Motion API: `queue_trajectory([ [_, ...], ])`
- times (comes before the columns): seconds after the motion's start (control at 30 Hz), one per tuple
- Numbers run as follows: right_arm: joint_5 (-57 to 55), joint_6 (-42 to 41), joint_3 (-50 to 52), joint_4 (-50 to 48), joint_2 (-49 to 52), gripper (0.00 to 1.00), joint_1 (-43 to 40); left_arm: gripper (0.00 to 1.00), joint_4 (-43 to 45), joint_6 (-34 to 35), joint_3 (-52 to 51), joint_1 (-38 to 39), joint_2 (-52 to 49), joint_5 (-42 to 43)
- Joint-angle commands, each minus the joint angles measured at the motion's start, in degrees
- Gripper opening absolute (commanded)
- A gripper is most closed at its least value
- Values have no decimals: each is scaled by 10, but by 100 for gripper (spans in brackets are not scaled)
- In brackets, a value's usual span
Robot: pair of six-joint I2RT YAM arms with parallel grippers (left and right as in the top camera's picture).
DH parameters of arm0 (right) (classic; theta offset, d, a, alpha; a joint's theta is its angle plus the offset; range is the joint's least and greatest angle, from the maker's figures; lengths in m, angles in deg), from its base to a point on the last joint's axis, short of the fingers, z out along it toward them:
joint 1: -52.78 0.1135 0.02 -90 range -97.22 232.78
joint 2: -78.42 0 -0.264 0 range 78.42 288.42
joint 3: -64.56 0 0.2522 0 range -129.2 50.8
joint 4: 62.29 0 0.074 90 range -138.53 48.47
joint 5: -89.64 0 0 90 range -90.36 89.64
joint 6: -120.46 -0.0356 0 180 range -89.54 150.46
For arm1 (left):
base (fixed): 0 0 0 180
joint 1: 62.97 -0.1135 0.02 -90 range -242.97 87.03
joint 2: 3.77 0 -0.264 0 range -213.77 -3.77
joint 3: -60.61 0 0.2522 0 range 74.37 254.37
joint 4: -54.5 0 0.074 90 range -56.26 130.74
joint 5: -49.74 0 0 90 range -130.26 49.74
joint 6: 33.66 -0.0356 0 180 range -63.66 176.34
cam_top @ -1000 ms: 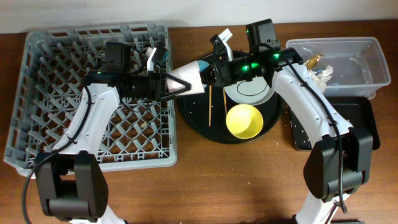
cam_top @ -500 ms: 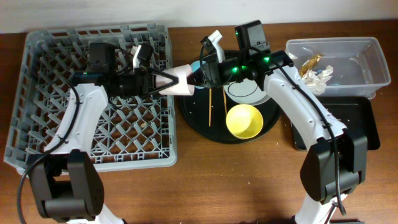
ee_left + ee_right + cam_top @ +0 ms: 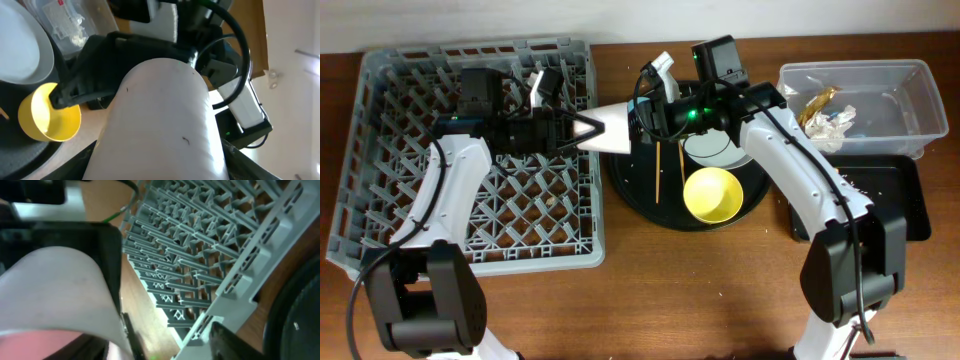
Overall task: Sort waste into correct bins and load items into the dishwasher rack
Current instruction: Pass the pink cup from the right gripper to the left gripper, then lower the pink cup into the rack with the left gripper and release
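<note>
Overhead view. A pink-white tapered plastic cup lies on its side in the air, above the strip of brown wooden table between the large square grey plastic rack with upright pegs and the round black tray. The left pincer reaches in from over the rack and grips the cup's narrow end, one finger on each side. The right pincer stands at the cup's wide end, above the tray's near rim. Whether its jaws are parted or clamped cannot be told.

On the round tray rest a yellow round bowl, a pale grey round plate partly under the right arm, and two thin wooden chopsticks. At the far right, a clear rectangular plastic tub holds a gold-brown wrapper and crumpled white tissue paper. A shallow black rectangular tray lies just in front of the tub.

Left wrist view. The cup fills the middle of the frame, with the right arm's black body close behind it. The bowl and plate lie to the left.

Right wrist view. The cup occupies the lower left, a black finger against its side. The rack's pegs spread out beyond it.
</note>
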Motion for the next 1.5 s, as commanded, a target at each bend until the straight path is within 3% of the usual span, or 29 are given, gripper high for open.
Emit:
queue_trajectory([
  [0.0, -13, 2, -1, 7, 3, 74, -43, 35, 18, -3, 7, -28, 1, -7],
  [0.1, -20, 33, -1, 43, -6, 80, -92, 34, 16, 17, 10, -51, 15, -141],
  [0.17, -49, 61, -1, 89, -16, 82, -125, 34, -12, 17, 12, -53, 47, -276],
  [0.33, -168, 98, -1, 167, -45, 88, -153, 35, -140, 17, 21, -20, 166, -600],
  [0.47, -230, 109, -1, 202, -51, 88, -149, 35, -252, 19, 21, 43, 220, -800],
  [0.73, -236, 109, -1, 218, -51, 87, -139, 35, -266, 31, -3, 144, 141, -900],
  [1.0, -240, 120, -1, 219, -51, 83, -114, 35, -262, 32, -3, 162, 5, -919],
  [1.03, -240, 120, -1, 219, -51, 83, -114, 39, -261, 32, -3, 162, -7, -918],
  [1.13, -240, 119, -1, 216, -50, 80, -113, 76, -260, 31, -3, 162, -33, -918],
  [1.2, -243, 118, -1, 184, -50, 70, -106, 99, -250, 31, -2, 162, -35, -918],
  [1.47, -511, -18, -2, 21, -40, 79, -12, 99, -285, 32, 123, 161, 0, -918],
])
